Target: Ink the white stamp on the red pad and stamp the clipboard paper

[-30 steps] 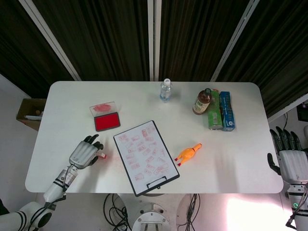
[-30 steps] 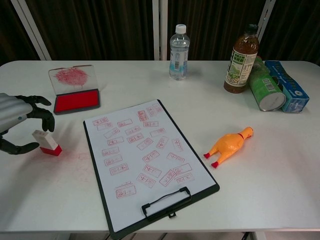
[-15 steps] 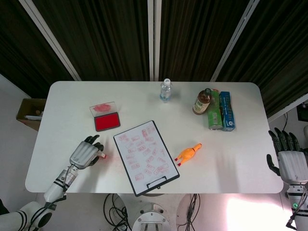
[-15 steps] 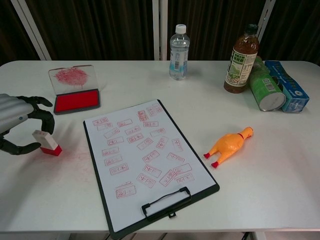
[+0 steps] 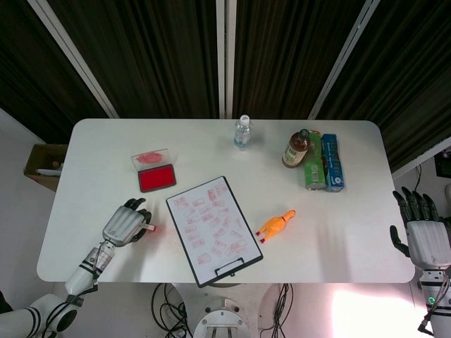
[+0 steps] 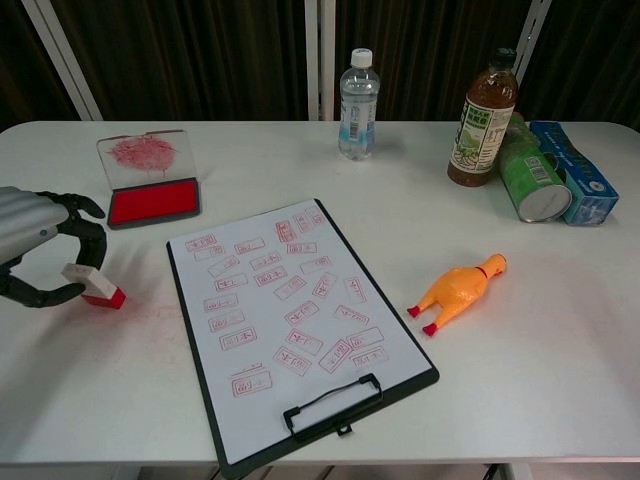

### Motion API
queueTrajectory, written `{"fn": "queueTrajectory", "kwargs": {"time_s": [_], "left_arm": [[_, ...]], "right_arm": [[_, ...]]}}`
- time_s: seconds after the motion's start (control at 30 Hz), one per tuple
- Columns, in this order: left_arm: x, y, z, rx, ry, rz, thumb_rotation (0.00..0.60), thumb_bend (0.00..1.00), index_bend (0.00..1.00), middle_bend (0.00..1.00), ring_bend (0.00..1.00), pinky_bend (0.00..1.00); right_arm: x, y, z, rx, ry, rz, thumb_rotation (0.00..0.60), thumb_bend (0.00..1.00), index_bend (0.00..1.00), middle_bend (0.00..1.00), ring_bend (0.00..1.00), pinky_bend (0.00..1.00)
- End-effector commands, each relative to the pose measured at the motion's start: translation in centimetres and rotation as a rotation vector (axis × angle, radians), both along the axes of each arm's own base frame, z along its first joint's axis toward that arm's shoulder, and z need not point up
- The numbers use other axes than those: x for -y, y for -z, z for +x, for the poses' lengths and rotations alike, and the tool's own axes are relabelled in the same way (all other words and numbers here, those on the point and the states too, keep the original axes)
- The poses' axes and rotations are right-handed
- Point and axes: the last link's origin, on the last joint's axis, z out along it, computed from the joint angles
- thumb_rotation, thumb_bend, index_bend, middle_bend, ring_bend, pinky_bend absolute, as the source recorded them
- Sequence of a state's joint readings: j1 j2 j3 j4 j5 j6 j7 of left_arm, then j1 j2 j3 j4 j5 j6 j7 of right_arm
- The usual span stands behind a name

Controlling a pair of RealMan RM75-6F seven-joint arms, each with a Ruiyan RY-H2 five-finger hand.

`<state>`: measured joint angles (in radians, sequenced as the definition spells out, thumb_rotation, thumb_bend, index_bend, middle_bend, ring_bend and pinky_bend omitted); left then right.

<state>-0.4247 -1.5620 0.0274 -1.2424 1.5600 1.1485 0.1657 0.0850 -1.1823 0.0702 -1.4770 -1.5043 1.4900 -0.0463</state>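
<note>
Curling around the white stamp [image 6: 87, 282], the left hand [image 6: 40, 250] is sitting at the near left of the surface [image 6: 560, 330], its dark fingers [image 6: 85, 235] arching over the stamp's top and its thumb closing in from below; contact looks made or all but made, though whether the grip is firm enough to lift I cannot tell; the stamp itself is tilting, its red base resting on the surface just left of the clipboard [image 6: 290, 325]. To do this step well, the hand should be squeezing the white body from both sides, well above the inked base, and righting the stamp before lifting, so that the face comes down flat on the pad rather than on one edge.

Just beside the hand, the clipboard paper is already carrying many red impressions, so a bare patch near the clip or along the margins would suit the next mark. Beyond the hand, the red pad [image 6: 154, 201] is lying open with its smeared clear lid [image 6: 143, 154] propped behind it; the travel from stamp to pad is short and nothing is standing in between. At the far right, the right hand [image 5: 425, 234] is hanging off the surface's edge, fingers spread and holding nothing. An orange rubber chicken [image 6: 456, 291] is lying to the right of the clipboard, well apart from the work.
</note>
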Motion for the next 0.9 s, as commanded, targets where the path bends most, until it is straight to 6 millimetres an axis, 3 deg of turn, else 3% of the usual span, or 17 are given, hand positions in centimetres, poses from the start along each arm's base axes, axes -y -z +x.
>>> {"fn": "queueTrajectory", "kwargs": {"time_s": [0.03,0.5,0.7,0.9], "left_arm": [[-0.1,0.0,0.0,0.008,-0.009,0.003,0.600,0.35,0.55,0.55,0.18,0.24],[-1.0,-0.9,0.4,0.118,-0.088,0.001,0.600,0.35,0.59,0.59,0.23,0.25],[-1.5,-1.5,0.8,0.201,-0.116,0.006,0.600,0.35,0.61,0.61,0.40,0.50],[-3.1,-2.1,1.7,0.245,-0.085,0.027,0.600,0.35,0.63,0.63,0.48,0.60]], "right_arm": [[0.0,0.0,0.0,0.001,0.003,0.001,0.600,0.41,0.00,0.00,0.00,0.00],[0.1,0.0,-0.1,0.000,0.002,0.000,0.600,0.41,0.00,0.00,0.00,0.00],[0.2,0.1,0.0,0.002,-0.001,0.003,0.600,0.41,0.00,0.00,0.00,0.00],[0.2,0.1,0.0,0.001,-0.003,0.004,0.600,0.41,0.00,0.00,0.00,0.00]]}}
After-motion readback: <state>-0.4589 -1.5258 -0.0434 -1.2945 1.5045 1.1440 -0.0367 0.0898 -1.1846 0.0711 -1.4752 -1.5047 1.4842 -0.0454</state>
